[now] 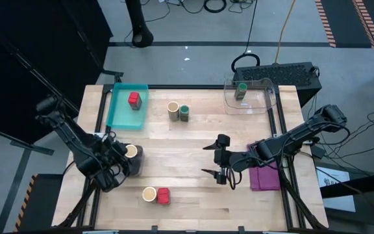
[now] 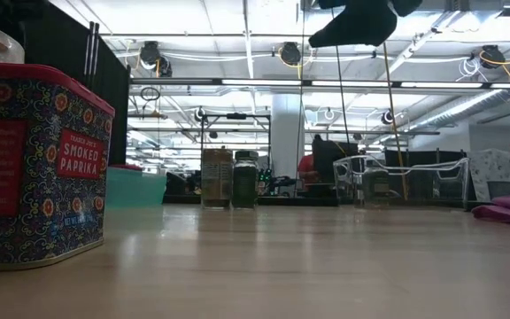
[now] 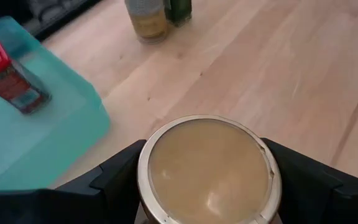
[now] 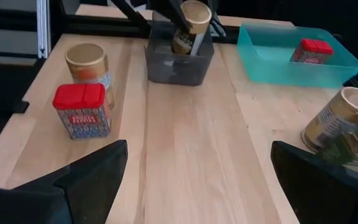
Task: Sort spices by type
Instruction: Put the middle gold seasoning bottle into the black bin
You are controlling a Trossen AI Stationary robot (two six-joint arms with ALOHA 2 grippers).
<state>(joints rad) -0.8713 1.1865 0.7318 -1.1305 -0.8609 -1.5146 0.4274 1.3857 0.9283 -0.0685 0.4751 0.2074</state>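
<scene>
**Left gripper holds a tan jar over a grey bin**

The teal tray (image 1: 119,114) at the table's ten o'clock holds one red jar (image 1: 134,99). The left arm reaches in from the nine o'clock edge, wrist bent down; the left gripper (image 1: 132,155) is clamped on a tan jar (image 3: 208,169), one finger on each side. The jar stands tilted, cream top up, above a small grey bin (image 4: 179,65). The right gripper (image 1: 221,158) hovers near centre, fingers spread wide, empty. At six o'clock a tan jar (image 1: 149,194) touches a red jar (image 1: 163,195), both upright. Another tan jar (image 1: 173,111) and green-lidded jar (image 1: 184,113) stand together at twelve o'clock.
</scene>
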